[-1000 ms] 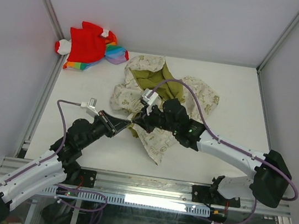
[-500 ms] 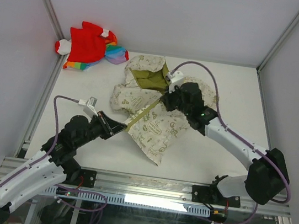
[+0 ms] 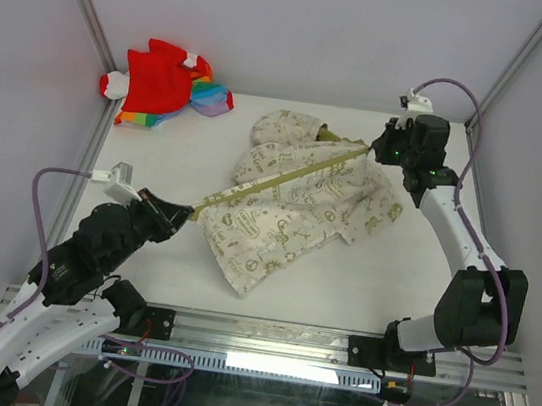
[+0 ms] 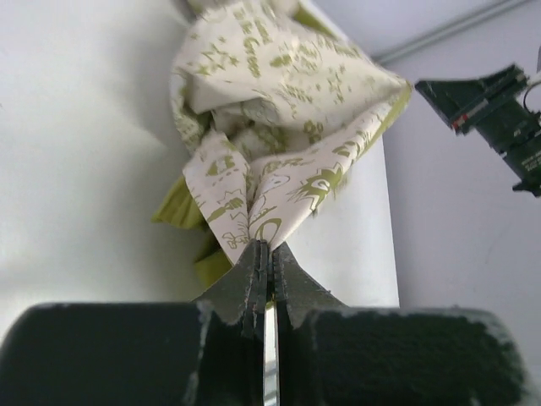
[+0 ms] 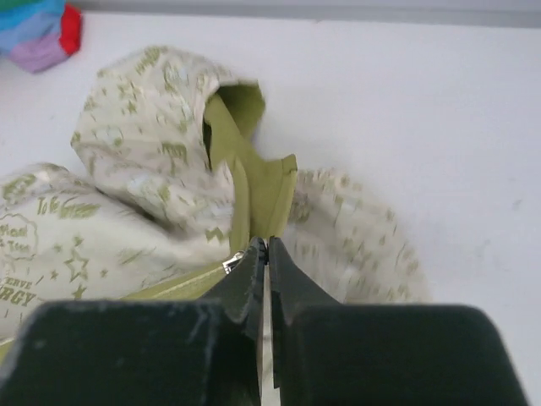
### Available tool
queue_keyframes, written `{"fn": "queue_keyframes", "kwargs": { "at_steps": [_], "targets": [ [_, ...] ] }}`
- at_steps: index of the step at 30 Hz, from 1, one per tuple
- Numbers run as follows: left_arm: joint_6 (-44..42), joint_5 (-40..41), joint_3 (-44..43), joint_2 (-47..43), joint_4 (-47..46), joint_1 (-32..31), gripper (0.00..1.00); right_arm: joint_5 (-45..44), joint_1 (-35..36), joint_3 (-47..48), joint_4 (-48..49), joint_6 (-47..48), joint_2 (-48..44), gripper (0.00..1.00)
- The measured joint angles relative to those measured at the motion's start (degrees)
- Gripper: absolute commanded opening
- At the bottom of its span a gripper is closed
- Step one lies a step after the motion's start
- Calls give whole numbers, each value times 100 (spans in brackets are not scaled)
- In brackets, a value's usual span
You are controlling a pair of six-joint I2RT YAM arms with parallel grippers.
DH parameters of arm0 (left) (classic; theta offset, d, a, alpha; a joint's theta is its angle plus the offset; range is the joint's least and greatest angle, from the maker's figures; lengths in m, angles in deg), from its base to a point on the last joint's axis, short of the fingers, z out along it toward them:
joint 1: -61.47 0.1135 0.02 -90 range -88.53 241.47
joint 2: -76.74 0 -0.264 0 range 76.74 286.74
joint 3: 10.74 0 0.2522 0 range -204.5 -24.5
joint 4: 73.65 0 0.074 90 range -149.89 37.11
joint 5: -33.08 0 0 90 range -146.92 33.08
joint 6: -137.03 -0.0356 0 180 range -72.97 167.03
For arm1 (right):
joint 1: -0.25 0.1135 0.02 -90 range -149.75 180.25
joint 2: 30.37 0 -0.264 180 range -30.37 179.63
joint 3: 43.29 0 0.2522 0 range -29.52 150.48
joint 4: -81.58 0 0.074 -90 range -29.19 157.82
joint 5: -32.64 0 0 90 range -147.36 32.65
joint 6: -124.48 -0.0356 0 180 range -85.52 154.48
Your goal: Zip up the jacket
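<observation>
My left claw (image 3: 186,215) is pinched shut, its jaws pressed flat together on the bottom edge of the jacket (image 3: 301,207), where the cream printed fabric bunches into a fold between them; my right claw (image 3: 374,149) is closed just as tightly on the small metal zipper pull (image 5: 232,264) at the collar end. The jacket lies in the middle of the white surface (image 3: 158,147), its hood toward the far side; the zipper strip (image 3: 274,178) runs as a thin straight olive line on the diagonal from one claw to the other, the two front panels meeting along it. The red and rainbow garment (image 3: 161,85) sits well apart in the far left corner.
</observation>
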Motion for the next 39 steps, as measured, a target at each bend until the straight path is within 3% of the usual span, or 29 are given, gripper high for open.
{"fn": "queue_keyframes", "kwargs": {
  "at_steps": [7, 15, 16, 18, 23, 27, 30, 35, 39],
  "targets": [
    [-638, 1034, -1064, 9, 625, -11, 0, 42, -1252, 649, -302, -52, -20, 0],
    [-1161, 1978, -1244, -9, 839, -22, 0, -437, -2170, 1130, -470, 81, -282, 0],
    [-1213, 1974, -1198, -9, 769, -22, 2, -391, -2170, 1126, -492, 81, -352, 0],
    [-1292, 1917, -1049, 0, 614, -22, 18, -186, -2140, 1071, -538, 76, -533, 0],
    [-1464, 1770, -852, 122, 472, -22, 65, 608, -2094, 251, -588, -166, -1255, 44],
    [-1624, 1808, -846, -9, 385, -22, 86, 1029, -2092, -713, -710, -501, -2059, 97],
    [-1856, 1843, -907, -166, 337, -22, 98, 1209, -2092, -1244, -802, -732, -2811, 100],
    [-2321, 1878, -1147, -463, 142, -22, 99, 1204, -2009, -1727, -658, -1014, -4275, 99],
    [-2715, 1963, -1093, -1001, -302, -22, 99, 715, -1593, -2170, -452, -1145, -5460, 99]
  ]
}}
